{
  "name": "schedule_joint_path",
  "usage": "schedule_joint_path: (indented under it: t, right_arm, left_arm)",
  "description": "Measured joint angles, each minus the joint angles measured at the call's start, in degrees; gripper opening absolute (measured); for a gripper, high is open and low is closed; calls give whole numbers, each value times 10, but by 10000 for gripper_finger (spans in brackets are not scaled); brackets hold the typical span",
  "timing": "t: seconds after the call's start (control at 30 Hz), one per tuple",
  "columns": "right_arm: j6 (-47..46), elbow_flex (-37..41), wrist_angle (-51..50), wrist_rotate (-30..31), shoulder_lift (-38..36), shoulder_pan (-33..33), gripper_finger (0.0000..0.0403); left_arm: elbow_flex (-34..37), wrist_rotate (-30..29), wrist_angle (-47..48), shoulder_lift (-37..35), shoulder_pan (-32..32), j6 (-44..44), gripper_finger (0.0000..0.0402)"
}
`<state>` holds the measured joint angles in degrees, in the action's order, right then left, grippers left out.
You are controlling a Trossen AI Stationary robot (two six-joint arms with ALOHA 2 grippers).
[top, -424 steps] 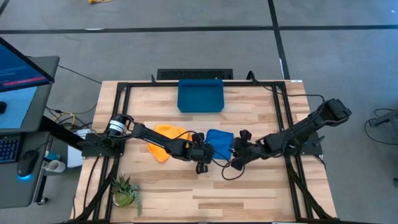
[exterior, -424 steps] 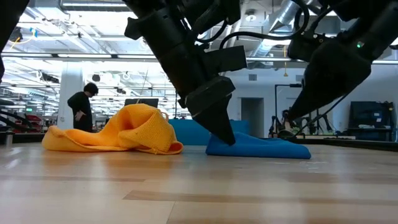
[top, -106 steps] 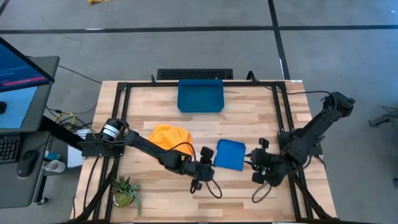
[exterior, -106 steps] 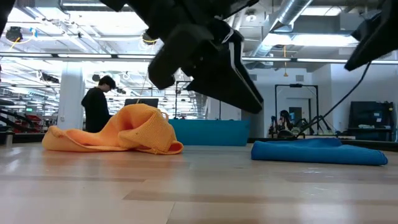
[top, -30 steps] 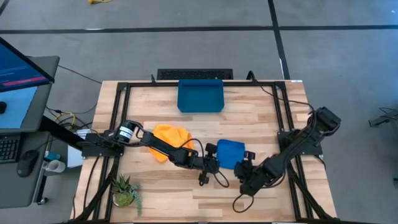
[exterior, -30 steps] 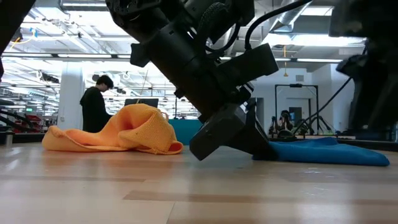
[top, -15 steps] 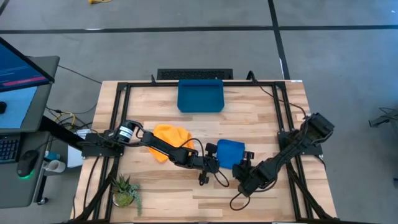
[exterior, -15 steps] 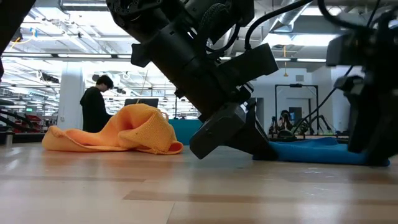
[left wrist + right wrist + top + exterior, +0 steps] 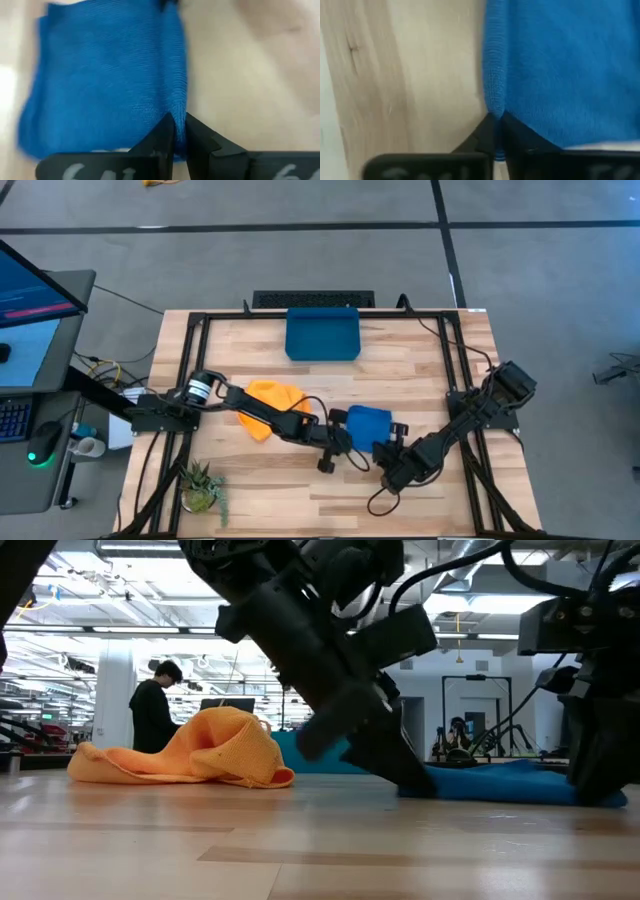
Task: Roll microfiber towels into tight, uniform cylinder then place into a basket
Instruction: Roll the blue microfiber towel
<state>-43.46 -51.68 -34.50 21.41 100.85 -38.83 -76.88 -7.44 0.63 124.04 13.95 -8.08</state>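
Observation:
The blue microfiber towel (image 9: 369, 424) lies folded flat on the table, right of centre. My left gripper (image 9: 346, 439) is shut on its near left part, and my right gripper (image 9: 387, 450) is shut on its near right part. In the low view the blue towel (image 9: 500, 783) stays low on the wood between the two grippers. The orange towel (image 9: 274, 404) lies in a crumpled heap to its left, under the left arm. The dark blue basket (image 9: 322, 333) stands at the far edge. My left gripper pinches the blue towel's folded edge (image 9: 176, 107) between its two fingers, slanting down from the table's left. The towel lies on the table beyond the fingers, slack. My right gripper pinches the blue towel's edge (image 9: 492, 102) between its two fingers, coming steeply from above. Past the fingers the cloth lies spread on the wood.
A small potted plant (image 9: 201, 485) stands at the near left corner. A black bar (image 9: 313, 299) lies behind the basket. A person (image 9: 152, 715) stands in the room beyond the table. Bare wood lies near the front edge and to the right of the basket.
My right gripper has come down onto the blue towel's near right edge and shut on it. My left gripper has shut on the towel and rolled a little, its wrist tipping up. The towel has shifted a little toward the near right.

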Motion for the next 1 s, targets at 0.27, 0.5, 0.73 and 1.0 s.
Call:
schedule_joint_path:
  t: [0.27,0.5,0.73,1.0]
  right_arm:
    - [0,1,129,-126,-23,3,24]
    - [0,1,230,-201,-23,15,5]
    - [-55,1,219,-185,-21,54,10]
    - [-82,6,214,-197,-20,58,6]
  left_arm:
    - [-3,181,24,-19,-4,92,20]
    - [-9,306,24,-20,-4,149,20]
    - [-9,266,49,-20,-12,186,20]
    - [-10,263,75,-21,-18,201,20]
